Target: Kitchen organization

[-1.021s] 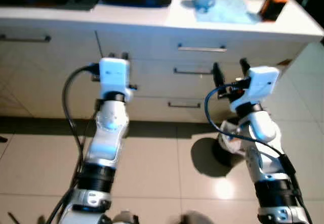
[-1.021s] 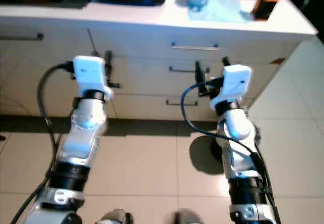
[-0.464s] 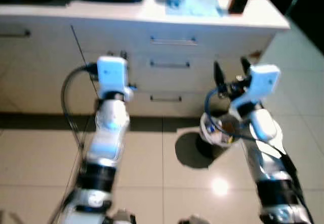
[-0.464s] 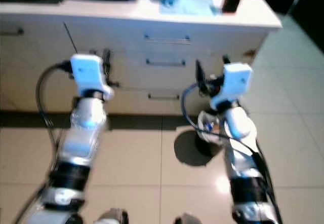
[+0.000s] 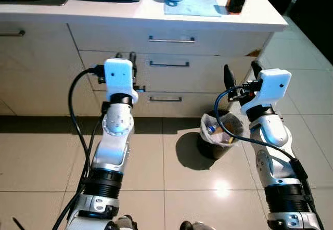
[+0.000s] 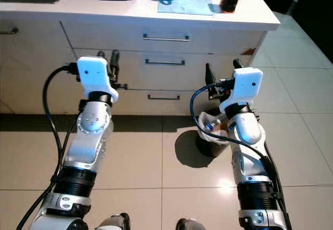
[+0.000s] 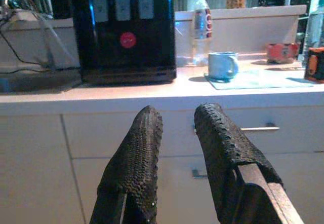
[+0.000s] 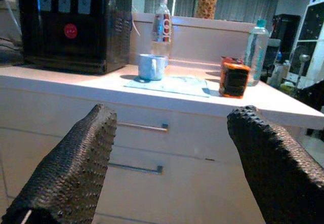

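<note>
In front of the white drawer bank (image 5: 166, 63), both arms are raised with nothing held: the left gripper (image 7: 177, 133) has its fingers close together with a narrow gap between them, and the right gripper (image 8: 172, 168) has its fingers spread wide. Up on the counter (image 5: 130, 12), well apart from both, a light blue mug (image 8: 151, 67) stands on a blue cloth (image 8: 172, 85) with an orange-and-black container (image 8: 234, 80) beside it and a black dispenser machine (image 7: 121, 29) further along. On the tiled floor (image 5: 36, 157) beside the right arm sits a small bin (image 5: 218, 136) lined with a white bag and holding rubbish.
</note>
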Tool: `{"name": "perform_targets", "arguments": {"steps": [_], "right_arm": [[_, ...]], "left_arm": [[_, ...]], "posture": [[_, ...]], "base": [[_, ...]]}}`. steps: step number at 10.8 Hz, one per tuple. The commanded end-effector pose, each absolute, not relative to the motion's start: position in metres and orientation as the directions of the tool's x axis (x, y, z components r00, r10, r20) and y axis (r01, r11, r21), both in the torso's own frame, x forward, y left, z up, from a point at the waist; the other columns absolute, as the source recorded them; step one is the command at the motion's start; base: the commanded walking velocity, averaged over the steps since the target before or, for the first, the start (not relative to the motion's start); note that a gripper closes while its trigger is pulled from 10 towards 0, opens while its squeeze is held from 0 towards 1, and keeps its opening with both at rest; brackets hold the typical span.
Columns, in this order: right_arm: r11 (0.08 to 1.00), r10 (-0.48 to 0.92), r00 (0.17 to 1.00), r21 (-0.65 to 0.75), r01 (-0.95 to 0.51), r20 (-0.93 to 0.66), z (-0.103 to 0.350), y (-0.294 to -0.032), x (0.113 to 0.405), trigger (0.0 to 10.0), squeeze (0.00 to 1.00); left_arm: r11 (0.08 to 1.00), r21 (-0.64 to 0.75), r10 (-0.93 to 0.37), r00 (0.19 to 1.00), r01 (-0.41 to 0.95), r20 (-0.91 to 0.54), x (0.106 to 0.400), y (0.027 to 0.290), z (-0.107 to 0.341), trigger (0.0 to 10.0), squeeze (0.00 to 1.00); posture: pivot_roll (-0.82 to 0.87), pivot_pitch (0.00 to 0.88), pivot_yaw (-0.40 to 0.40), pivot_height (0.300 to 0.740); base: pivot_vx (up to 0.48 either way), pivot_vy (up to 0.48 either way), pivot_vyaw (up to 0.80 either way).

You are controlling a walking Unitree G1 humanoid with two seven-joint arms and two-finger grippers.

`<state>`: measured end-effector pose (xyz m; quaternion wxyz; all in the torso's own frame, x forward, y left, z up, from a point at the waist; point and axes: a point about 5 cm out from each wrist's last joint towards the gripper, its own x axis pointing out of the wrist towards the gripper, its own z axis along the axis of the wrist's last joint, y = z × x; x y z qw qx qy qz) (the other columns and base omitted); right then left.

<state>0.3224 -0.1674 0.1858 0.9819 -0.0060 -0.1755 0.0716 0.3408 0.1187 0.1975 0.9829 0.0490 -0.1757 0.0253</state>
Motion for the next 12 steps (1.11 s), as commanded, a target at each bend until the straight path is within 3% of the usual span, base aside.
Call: {"name": "perform_targets", "arguments": {"steps": [1, 11, 12], "right_arm": [[0.989, 0.145, 0.926, -0.037, -0.141, 0.35, 0.1882, -0.168, 0.3221, 10.0, 0.0], [0.989, 0.146, 0.924, -0.028, -0.145, 0.353, 0.1883, -0.1663, 0.322, 10.0, 0.0], [0.989, 0.145, 0.925, -0.029, -0.144, 0.352, 0.188, -0.1661, 0.3218, 10.0, 0.0]], "left_arm": [[0.995, 0.083, 0.029, 0.937, -0.062, 0.349, 0.3408, 0.1166, 0.1992, 10.0, 0.0], [0.994, 0.093, 0.022, 0.939, -0.058, 0.343, 0.3413, 0.1173, 0.199, 10.0, 0.0], [0.994, 0.097, 0.012, 0.94, -0.048, 0.342, 0.3413, 0.1158, 0.1983, 10.0, 0.0]], "posture": [[0.01, 0.135, -0.03, 0.74], [0.01, 0.136, -0.028, 0.74], [0.01, 0.137, -0.028, 0.74]], "base": [[0.379, 0.0, 0.0], [0.436, 0.0, 0.0], [0.0, 0.0, 0.0]]}}
